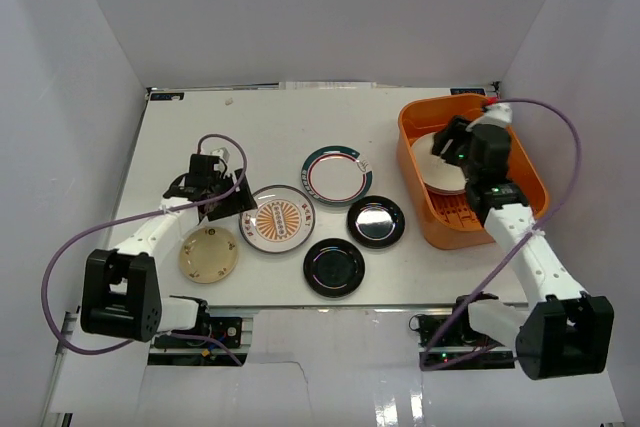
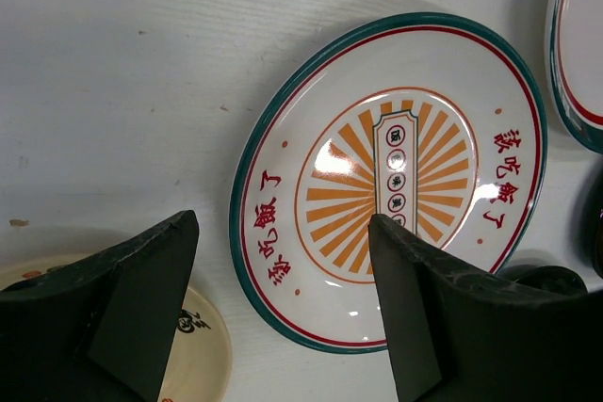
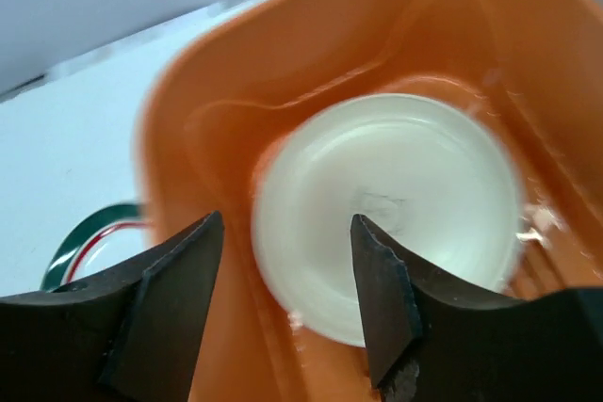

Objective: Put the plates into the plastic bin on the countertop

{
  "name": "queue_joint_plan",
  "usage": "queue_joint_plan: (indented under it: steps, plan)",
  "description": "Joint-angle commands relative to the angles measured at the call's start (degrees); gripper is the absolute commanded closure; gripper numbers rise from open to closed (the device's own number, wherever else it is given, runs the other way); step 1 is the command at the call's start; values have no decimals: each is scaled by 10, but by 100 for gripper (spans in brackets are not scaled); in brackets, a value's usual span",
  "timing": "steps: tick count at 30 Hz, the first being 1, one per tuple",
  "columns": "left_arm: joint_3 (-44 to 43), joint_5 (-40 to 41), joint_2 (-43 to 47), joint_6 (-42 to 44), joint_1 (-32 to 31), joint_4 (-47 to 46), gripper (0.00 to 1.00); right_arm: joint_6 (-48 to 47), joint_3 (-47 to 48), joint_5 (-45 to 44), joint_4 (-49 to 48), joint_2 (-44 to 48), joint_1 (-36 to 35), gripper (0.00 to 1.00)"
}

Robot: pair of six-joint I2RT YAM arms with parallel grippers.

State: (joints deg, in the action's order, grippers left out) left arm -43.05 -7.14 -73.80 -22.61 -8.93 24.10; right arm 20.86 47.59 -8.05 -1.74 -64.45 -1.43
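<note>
Left gripper (image 2: 283,233) hung wide open and empty, fingers straddling the left rim of the sunburst plate (image 2: 405,167). The plate lay flat on the countertop (image 2: 141,63), mostly right of the fingers. Right gripper (image 3: 283,228), also spread and empty, was over the orange bin (image 3: 207,110), above a pale plate (image 3: 424,185) inside it. Left arm was nearer the sunburst plate, with the bin well apart to the right.

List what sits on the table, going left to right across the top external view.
small cream plate → sunburst plate → black plate nearest the bin → orange plastic bin. The teal-rimmed plate and the other black plate share one column, so both are left out.
</note>
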Motion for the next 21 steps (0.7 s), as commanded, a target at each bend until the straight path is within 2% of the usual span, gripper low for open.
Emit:
queue_joint_plan:
  steps: [1, 3, 4, 5, 8, 13, 17, 21]
  plan:
    - [-2, -31, -14, 15, 5, -12, 17, -54, 31, -24, -11, 17, -187, 38]
    - [-5, -38, -32, 15, 8, -12, 19, -60, 31, -83, -9, -13, -261, 39]
    - [-7, -38, -38, 15, 8, -12, 20, -55, 28, -84, -19, -26, -299, 40]
    - [-11, -41, -49, 15, 10, -12, 21, -46, 26, -81, -31, -43, -307, 41]
    - [-14, -54, -63, 14, 14, -11, 21, -18, 29, -76, -43, -109, -314, 42]
    - [-16, -62, -78, 13, 15, -13, 21, 15, 55, -93, -42, -216, -314, 23]
    - [-22, -75, -102, 6, 15, -15, 23, 42, 91, -120, -46, -284, -315, 21]
    - [-20, -48, -103, 6, 15, -16, 28, 75, 117, -141, -47, -344, -310, 25]
